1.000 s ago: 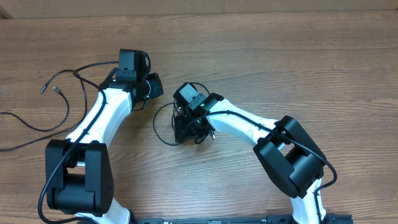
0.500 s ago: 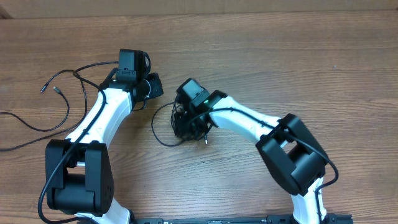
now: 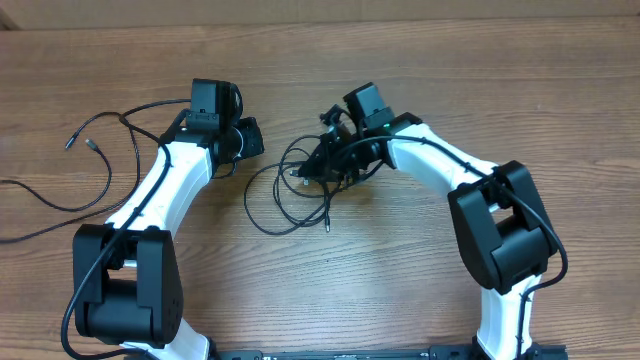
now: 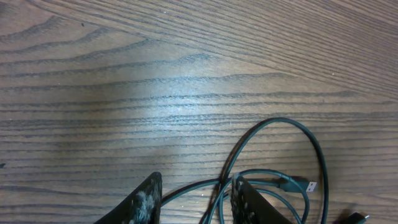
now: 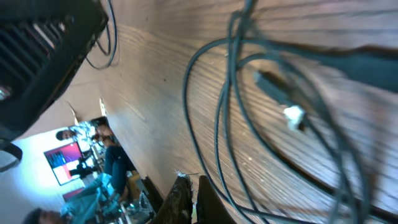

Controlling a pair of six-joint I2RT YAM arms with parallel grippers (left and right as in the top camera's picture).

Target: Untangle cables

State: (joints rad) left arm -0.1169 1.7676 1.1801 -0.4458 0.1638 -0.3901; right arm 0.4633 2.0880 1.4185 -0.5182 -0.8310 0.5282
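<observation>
A black cable (image 3: 285,200) lies in loose loops on the wooden table between the arms, one plug end at the bottom (image 3: 327,228). My right gripper (image 3: 312,168) is tilted over the loops' upper part, its fingers (image 5: 189,196) pressed together, seemingly on a strand of this cable (image 5: 217,124); a silver-tipped plug (image 5: 291,113) lies nearby. My left gripper (image 3: 248,140) is open, above bare table, behind and left of the loops; a strand (image 4: 205,186) lies on the table, and a USB plug (image 4: 303,185) lies to the right. More thin cables (image 3: 105,150) lie at the far left.
The far-left cables (image 3: 40,200) trail off the table's left edge, with two small plugs (image 3: 82,140) near the top left. Bare wooden tabletop (image 3: 520,90) stretches to the back and right.
My right gripper has moved up and to the right from the bunched cable, and the bundle has spread into wider loops. The left arm has not moved.
</observation>
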